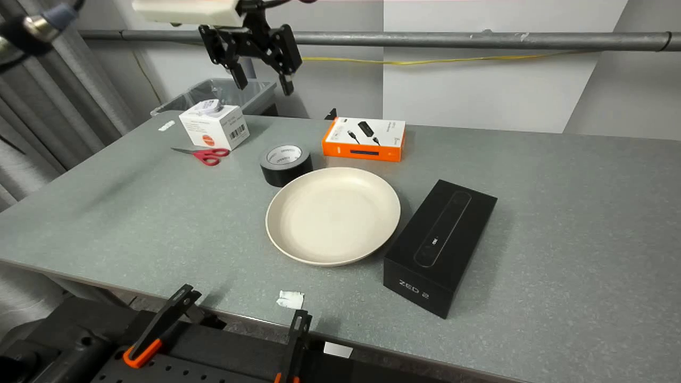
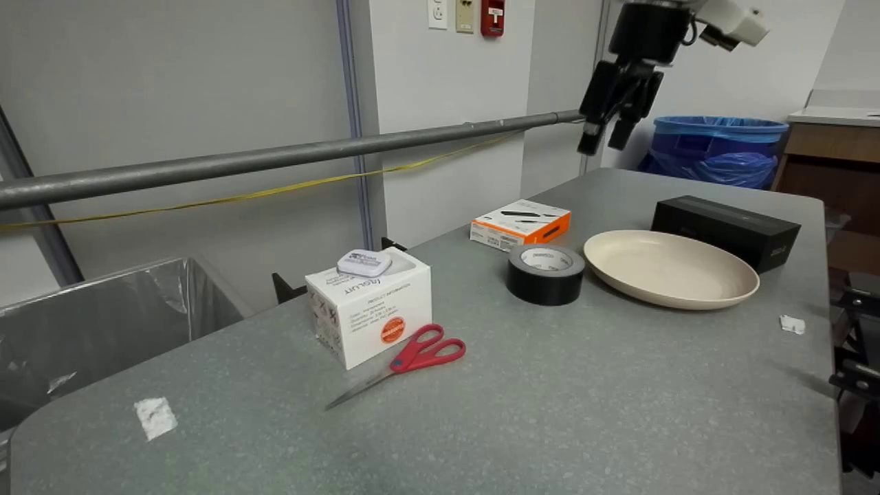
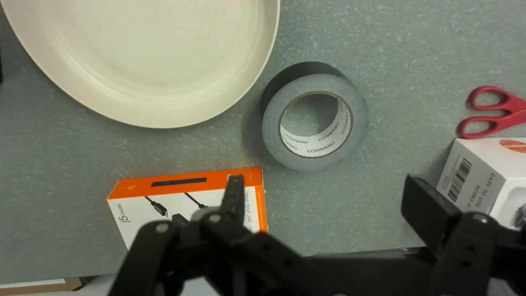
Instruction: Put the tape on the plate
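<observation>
A: What do we identify on the bench point(image 1: 574, 229)?
B: We identify the plate point(image 1: 335, 215), face up, the black box point(image 1: 444, 229) beside it.
A: How do we find the gripper point(image 1: 265, 88)?
B: Suspended clear of the bench, jaws wide apart, nothing held.
A: And the tape point(image 2: 544, 282)?
B: We locate it on the bench, just beside the plate, hole upward.

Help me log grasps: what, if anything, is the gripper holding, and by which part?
Nothing: the gripper hangs open and empty; the tape rests beside the plate.
</observation>
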Tool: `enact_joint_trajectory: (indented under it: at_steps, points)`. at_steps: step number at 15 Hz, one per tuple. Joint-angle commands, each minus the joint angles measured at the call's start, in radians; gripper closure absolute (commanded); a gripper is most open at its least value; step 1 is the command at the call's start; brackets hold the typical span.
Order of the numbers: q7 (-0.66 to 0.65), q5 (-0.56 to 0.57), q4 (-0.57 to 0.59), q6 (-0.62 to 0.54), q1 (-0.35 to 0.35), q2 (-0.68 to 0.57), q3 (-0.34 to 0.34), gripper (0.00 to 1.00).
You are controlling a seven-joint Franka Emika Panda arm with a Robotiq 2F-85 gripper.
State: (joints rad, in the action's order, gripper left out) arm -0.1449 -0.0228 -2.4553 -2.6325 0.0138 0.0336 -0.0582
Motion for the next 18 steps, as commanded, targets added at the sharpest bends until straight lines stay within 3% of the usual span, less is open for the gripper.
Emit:
enact_joint_trajectory:
  at_steps: [1, 2, 8, 18]
  points:
    - [-0.097, 0.104, 0.118, 0.022, 0.003, -0.136, 0.019, 0.00]
    - [-0.031, 0.041, 0.051, 0.000, 0.009, -0.081, 0.015, 0.00]
    - [-0.055, 0.066, 0.101, 0.000, 0.011, -0.134, 0.026, 0.00]
    - [-0.230, 0.159, 0.293, 0.003, 0.089, -0.420, 0.096, 0.00]
